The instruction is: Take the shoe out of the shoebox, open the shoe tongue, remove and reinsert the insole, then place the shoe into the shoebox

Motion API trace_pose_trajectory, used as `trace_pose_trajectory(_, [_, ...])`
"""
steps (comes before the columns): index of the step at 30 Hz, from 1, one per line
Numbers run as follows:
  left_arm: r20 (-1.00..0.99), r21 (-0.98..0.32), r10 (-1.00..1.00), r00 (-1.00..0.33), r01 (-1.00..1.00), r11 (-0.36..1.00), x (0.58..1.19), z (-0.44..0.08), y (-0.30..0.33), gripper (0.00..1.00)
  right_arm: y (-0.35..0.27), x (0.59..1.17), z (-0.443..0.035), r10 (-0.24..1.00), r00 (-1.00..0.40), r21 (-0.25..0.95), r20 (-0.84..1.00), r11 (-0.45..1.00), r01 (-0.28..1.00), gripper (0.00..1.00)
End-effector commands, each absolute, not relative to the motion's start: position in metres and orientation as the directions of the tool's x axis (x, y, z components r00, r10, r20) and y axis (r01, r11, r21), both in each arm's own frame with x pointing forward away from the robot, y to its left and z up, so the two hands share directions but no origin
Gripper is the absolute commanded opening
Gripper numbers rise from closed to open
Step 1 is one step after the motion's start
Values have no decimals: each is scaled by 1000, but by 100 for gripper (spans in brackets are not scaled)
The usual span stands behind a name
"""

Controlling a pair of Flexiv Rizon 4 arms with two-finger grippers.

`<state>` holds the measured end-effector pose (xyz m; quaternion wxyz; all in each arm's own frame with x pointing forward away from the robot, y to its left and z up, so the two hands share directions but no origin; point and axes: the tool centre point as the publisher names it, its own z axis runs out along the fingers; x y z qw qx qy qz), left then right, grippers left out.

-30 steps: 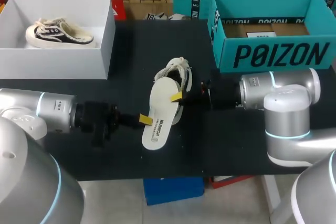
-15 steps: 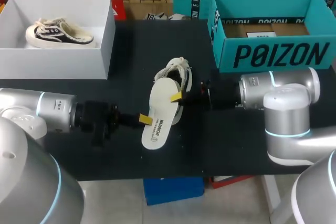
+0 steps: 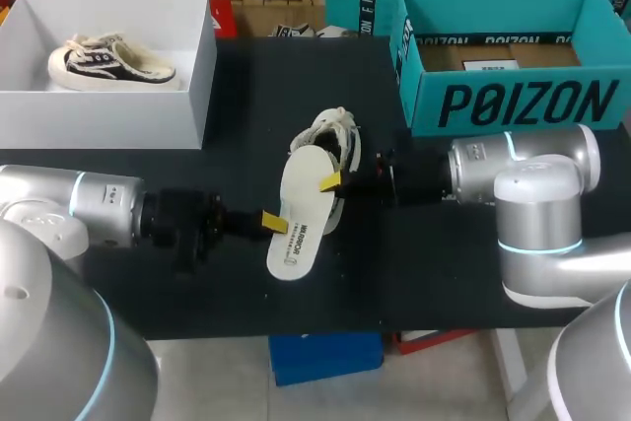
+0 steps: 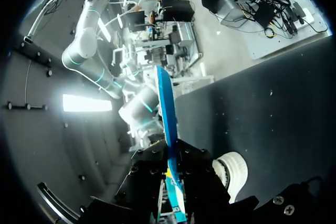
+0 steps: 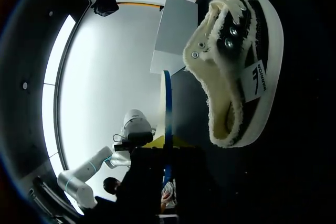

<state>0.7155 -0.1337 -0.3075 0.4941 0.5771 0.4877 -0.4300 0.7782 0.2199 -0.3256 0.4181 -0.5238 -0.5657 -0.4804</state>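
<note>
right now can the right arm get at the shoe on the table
Probably not yet. The shoe lies close beside the right arm, but its jaws are shut on the insole, which the left arm also holds. It would have to let go first.

Left end effector (image 3: 269, 222) nudged slightly, insole (image 3: 301, 206) heel end barely shifted

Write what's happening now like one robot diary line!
insole: out of shoe | left gripper: shut on insole | right gripper: shut on insole | shoe: on table
</note>
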Motion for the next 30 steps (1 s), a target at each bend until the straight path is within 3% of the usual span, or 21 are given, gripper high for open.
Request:
trace_pose_trajectory(1, [-981,134,134,138,990,-38,718,-307,-135,100,222,778,-326,192,-101,105,976,-13,994,0])
trace_pose_trajectory(10, [-982,108,155,108,994,-9,722,-306,-130,100,222,778,-326,192,-101,105,976,-13,994,0])
trace_pose_trajectory(20, [-992,74,108,59,987,141,742,-299,-110,100,222,778,-326,192,-101,105,976,-13,994,0])
trace_pose_trajectory(30, [-995,80,78,65,976,205,753,-296,-113,100,222,778,-326,192,-101,105,976,-13,994,0])
